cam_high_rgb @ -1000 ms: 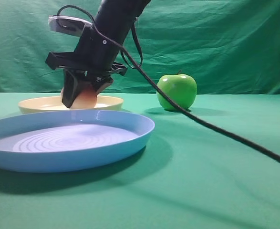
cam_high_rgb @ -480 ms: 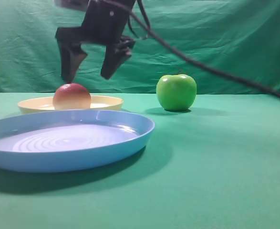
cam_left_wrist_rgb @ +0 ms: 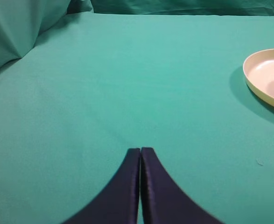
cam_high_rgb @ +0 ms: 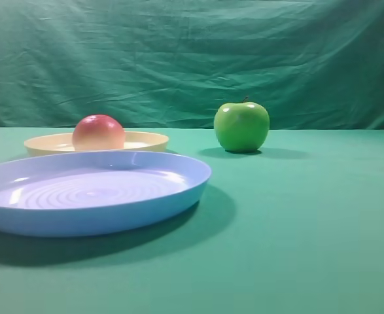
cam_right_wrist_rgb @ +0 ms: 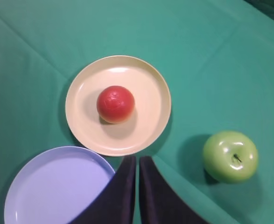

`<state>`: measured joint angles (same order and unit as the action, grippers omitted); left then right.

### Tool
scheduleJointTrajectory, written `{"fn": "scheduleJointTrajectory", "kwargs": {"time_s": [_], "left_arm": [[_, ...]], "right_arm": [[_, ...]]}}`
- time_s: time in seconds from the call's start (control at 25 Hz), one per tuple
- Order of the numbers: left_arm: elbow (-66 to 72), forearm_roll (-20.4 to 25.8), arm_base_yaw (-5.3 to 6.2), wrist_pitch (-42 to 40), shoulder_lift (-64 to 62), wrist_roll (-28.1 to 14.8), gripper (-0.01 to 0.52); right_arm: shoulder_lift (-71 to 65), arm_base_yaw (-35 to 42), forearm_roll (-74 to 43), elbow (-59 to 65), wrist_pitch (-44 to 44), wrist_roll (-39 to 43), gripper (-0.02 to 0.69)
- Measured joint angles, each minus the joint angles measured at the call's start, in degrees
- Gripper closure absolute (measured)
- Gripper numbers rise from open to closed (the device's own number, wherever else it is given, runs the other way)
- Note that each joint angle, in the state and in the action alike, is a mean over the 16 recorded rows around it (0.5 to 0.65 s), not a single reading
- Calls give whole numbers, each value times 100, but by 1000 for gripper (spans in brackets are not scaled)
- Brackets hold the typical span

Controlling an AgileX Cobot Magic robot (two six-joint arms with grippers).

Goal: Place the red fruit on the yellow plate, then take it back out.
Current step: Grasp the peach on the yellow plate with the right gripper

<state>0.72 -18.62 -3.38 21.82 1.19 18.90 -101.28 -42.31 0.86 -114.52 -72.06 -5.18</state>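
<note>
Now red fruit (cam_right_wrist_rgb: 115,104) on yellow plate (cam_right_wrist_rgb: 153,125) (seemingly centred), both grippers' fingers (cam_right_wrist_rgb: 137,167) clenched, empty.

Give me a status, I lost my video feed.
Both grippers, left gripper and right gripper, shut, empty. Red fruit on yellow plate. Nothing blocking it.
</note>
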Motion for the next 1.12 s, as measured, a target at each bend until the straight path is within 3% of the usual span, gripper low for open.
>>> {"fn": "scheduleJointTrajectory", "kwargs": {"time_s": [0.72,1.12], "left_arm": [[0,0,0,0,0,0,514],[0,0,0,0,0,0,514]], "right_arm": [[3574,7,-761,3413,12,1446,665],[5625,665,-1234,5452,1265,1841,665]]}}
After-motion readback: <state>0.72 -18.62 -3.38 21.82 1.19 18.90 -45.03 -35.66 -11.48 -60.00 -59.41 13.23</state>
